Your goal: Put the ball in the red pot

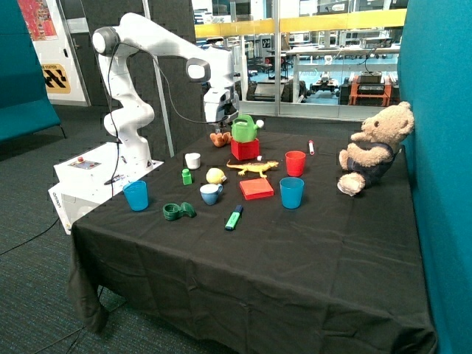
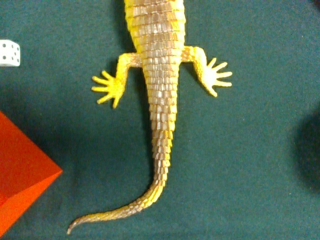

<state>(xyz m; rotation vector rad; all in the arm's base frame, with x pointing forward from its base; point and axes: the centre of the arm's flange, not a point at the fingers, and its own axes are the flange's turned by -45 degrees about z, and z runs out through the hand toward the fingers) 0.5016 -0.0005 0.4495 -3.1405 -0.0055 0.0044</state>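
The pale yellow ball (image 1: 214, 175) lies on the black cloth beside a blue-and-white cup (image 1: 211, 194), left of the yellow lizard toy (image 1: 253, 168). The red pot (image 1: 245, 150) stands behind the lizard with a green watering can (image 1: 245, 129) on top of it. My gripper (image 1: 220, 118) hangs above the table near the lizard's tail, next to the watering can and in front of a brownish-orange lumpy toy (image 1: 219, 138), well apart from the ball. The wrist view holds the lizard's tail and hind legs (image 2: 159, 115), a white die (image 2: 9, 52) and a red corner (image 2: 20, 175). The ball is out of that view.
Around the ball stand a white cup (image 1: 192, 160), a small green bottle (image 1: 186, 176) and a flat red block (image 1: 256, 189). A red cup (image 1: 295, 163), two blue cups (image 1: 291, 192) (image 1: 136, 195), a green marker (image 1: 234, 217) and a teddy bear (image 1: 372, 147) also sit on the table (image 1: 310, 251).
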